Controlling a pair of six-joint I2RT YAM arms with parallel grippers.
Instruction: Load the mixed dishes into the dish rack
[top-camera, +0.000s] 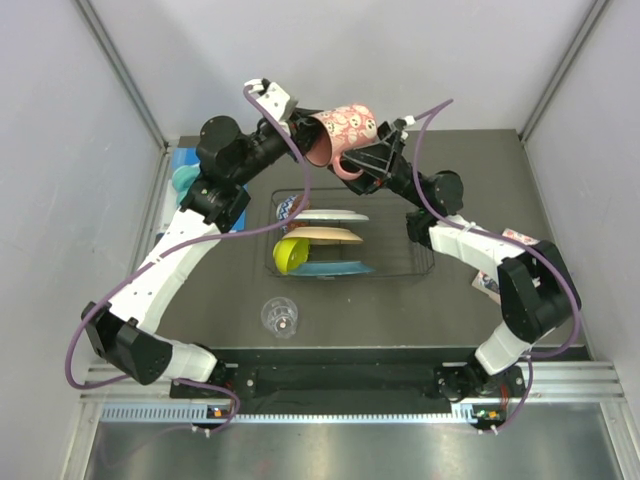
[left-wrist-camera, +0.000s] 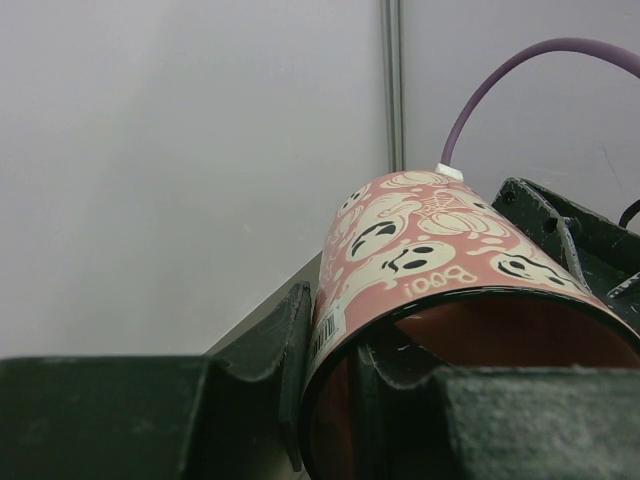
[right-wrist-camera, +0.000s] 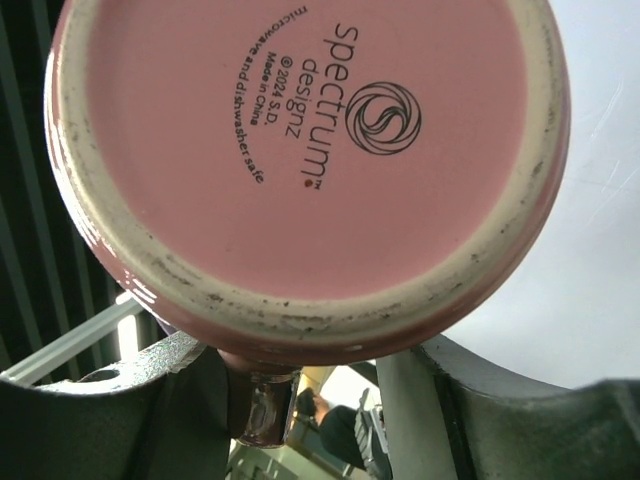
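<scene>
Lab robot cell: white panel walls (top-camera: 60, 200), aluminium frame post (top-camera: 120, 72), dark desk (top-camera: 400, 310), left arm (top-camera: 170, 265) and right arm (top-camera: 470, 243) bolted at rail (top-camera: 590, 378).

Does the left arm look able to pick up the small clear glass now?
Probably not: the left gripper is shut on the pink mug, held in the air. The small clear glass itself stands free.
</scene>
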